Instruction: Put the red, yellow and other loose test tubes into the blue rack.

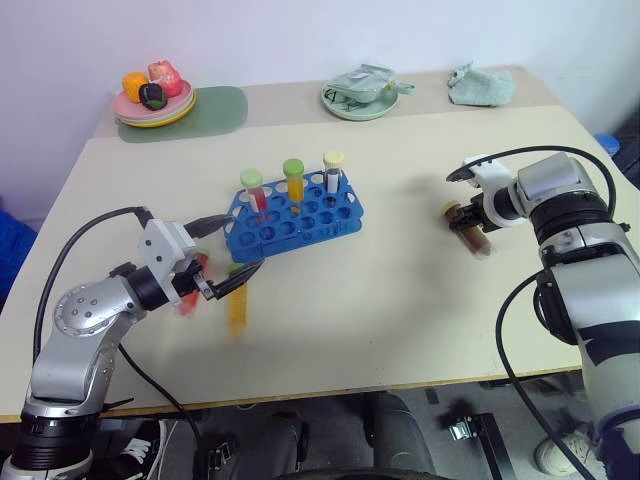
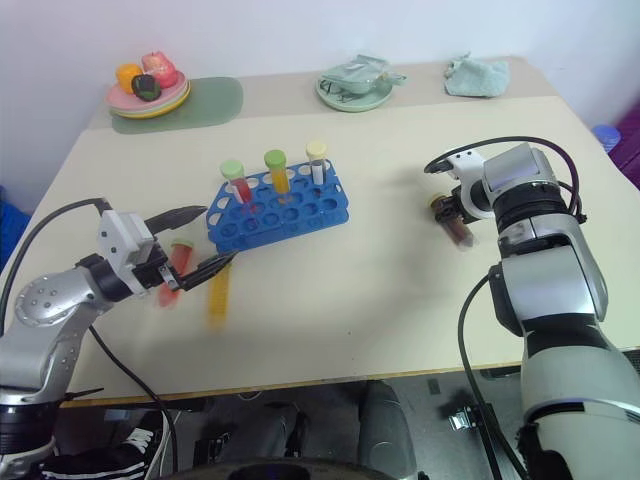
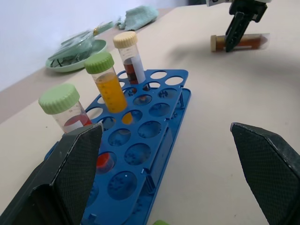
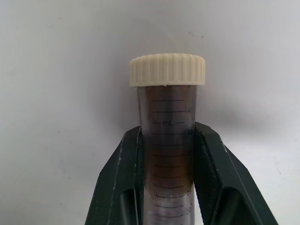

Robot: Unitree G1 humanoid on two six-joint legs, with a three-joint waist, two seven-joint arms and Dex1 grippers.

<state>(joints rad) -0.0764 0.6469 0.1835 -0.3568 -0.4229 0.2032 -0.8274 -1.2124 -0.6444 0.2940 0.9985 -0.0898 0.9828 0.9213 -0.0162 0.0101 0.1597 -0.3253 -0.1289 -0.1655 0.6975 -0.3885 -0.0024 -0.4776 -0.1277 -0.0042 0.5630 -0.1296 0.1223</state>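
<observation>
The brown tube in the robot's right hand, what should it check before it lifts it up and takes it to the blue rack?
1. Right gripper closed on the brown tube: ok, a finger presses each side.
2. Cap on the tube: ok, the cream cap sits on top.
3. Tube off the table: not ok, it lies flat on it.
4. Free holes in the blue rack: ok, three tubes stand along the back row, many holes are empty.
5. Left gripper out of the way: not ok, it hangs open right beside the rack.
6. Other loose tubes: not ok, a yellow tube and a red tube lie by the left gripper.
</observation>
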